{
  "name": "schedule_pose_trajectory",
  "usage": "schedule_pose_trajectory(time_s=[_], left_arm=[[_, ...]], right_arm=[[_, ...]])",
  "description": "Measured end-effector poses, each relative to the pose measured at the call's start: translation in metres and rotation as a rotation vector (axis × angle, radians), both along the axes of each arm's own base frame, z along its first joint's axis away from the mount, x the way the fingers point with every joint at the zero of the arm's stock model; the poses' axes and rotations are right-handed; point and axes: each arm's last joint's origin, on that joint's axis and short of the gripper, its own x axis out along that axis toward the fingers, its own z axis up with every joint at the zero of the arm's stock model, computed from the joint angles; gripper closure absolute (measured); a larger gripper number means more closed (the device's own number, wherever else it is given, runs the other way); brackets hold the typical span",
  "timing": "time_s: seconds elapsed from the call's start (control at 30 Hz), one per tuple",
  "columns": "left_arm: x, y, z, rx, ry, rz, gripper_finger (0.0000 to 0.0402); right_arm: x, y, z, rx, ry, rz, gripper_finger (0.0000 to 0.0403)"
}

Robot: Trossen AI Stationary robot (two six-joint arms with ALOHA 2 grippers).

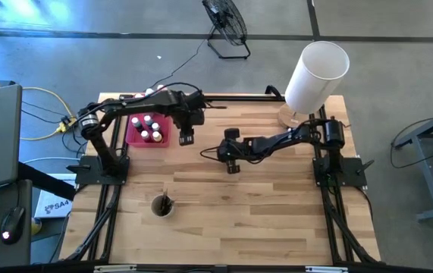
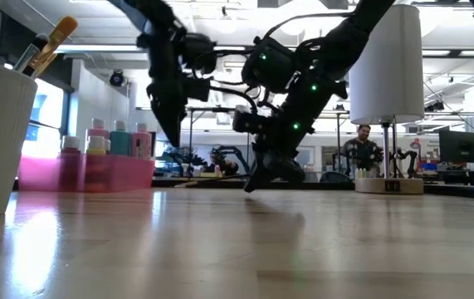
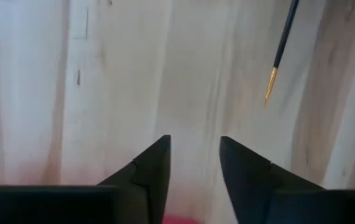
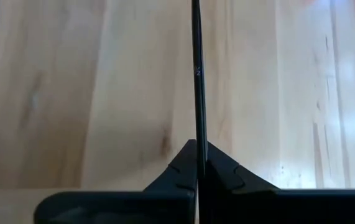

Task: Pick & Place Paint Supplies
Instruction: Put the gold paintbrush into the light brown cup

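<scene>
The pink tray [image 1: 134, 136] at the far left holds white-capped squeeze bottles [image 2: 120, 137] and small paint pots [image 1: 149, 125]. My left gripper [image 3: 194, 162] hangs open just right of the tray [image 1: 186, 139], pointing down at bare wood with nothing between its fingers. At mid table my right gripper [image 1: 233, 163] is shut on a thin dark-handled brush [image 4: 197, 68]. The brush reaches from it toward the left arm, and its gold ferrule [image 3: 269, 84] shows in the left wrist view. A white cup [image 1: 161, 205] with more brushes [image 2: 50, 41] stands near the front left. My right gripper pinches the brush's dark handle [image 4: 199, 140] between its two fingertips. The fingers slant down from the table's right, and the handle runs on straight ahead of them. Whether the brush's far end rests on the wood, I cannot tell.
A big white cylinder lampshade [image 1: 316, 74] on a round wooden base stands at the far right corner. Open wood lies between the cup and the right arm. In the room behind, a person [image 2: 363, 149] shows beyond the table.
</scene>
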Motion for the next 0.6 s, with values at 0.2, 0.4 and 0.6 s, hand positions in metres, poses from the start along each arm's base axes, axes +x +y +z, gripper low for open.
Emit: schedule_pose_trajectory(time_s=[0.2,0.4,0.6], left_arm=[[-0.029,0.010,-0.020,-0.078,-0.129,0.035,0.0332],[-0.054,0.000,-0.017,-0.043,-0.224,0.024,0.0377],[-0.069,-0.010,-0.010,0.037,-0.428,-0.028,0.0391]], right_arm=[[-0.004,-0.015,0.002,0.071,0.006,0.010,0.0400],[-0.009,-0.028,0.024,0.125,-0.054,0.042,0.0400],[-0.017,-0.040,0.055,0.225,-0.164,0.107,0.0400]])
